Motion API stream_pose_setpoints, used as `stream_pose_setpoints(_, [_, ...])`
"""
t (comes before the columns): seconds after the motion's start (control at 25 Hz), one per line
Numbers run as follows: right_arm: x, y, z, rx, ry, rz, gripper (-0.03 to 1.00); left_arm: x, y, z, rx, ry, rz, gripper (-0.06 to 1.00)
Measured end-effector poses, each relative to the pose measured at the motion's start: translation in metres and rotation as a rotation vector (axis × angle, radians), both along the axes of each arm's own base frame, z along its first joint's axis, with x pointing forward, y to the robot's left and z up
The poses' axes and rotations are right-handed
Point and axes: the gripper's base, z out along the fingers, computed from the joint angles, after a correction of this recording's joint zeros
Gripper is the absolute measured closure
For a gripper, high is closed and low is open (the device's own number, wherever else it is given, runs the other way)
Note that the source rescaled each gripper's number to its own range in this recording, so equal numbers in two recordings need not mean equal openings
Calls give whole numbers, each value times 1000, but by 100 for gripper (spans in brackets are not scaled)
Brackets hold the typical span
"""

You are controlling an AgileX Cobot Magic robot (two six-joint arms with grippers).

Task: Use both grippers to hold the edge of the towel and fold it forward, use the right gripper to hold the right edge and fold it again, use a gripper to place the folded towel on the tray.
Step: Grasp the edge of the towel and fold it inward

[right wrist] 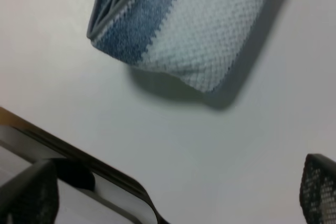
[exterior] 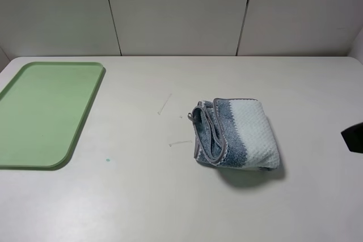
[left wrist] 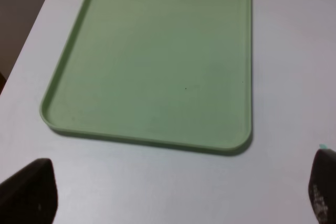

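Note:
The towel (exterior: 238, 134) lies folded into a small thick bundle on the table, right of centre. Its dark blue stripe and grey hem (exterior: 212, 134) face left and its pale stripe faces right. The light-green tray (exterior: 45, 111) lies flat at the far left with nothing on it. My left gripper (left wrist: 176, 195) is open above the table just off the tray's (left wrist: 157, 51) near end. My right gripper (right wrist: 173, 192) is open and empty, a little way back from the towel (right wrist: 178, 24) and not touching it. Only a black tip of the right arm (exterior: 354, 138) shows in the high view.
The white table (exterior: 170, 196) has a few faint marks (exterior: 164, 104) between tray and towel and a small teal speck (exterior: 108, 160). The table's front edge (right wrist: 79, 156) shows close under the right gripper. A panelled wall (exterior: 181, 9) stands behind.

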Motion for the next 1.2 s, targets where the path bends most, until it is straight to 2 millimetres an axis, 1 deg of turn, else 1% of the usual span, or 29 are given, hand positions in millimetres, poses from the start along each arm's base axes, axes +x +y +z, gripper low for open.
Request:
stream_pose_setpoints(0.12, [-12,-11,-10,10,-20,-16,-3,0,0,0,0,0,0,-1])
stream_pose_setpoints(0.24, [-20,-23,-19,42,-71,-102,-3,0,0,0,0,0,0,-1])
stream_pose_setpoints(0.44, [-32,-41,-32,119,-234,-283,-3,0,0,0,0,0,0,-1])
stream_pose_setpoints(0.64, [-45,-53,-46,165,-411,-442,-3,0,0,0,0,0,0,-1])
stream_pose_setpoints(0.84, [-69,-59,-42,179,-606,-548,-3,0,0,0,0,0,0,-1])
stream_pose_setpoints(0.96, [-82,-59,-41,180,-683,-583,-3,0,0,0,0,0,0,-1])
stream_pose_setpoints(1.2, [-84,-59,-43,153,-684,-573,-3,0,0,0,0,0,0,-1])
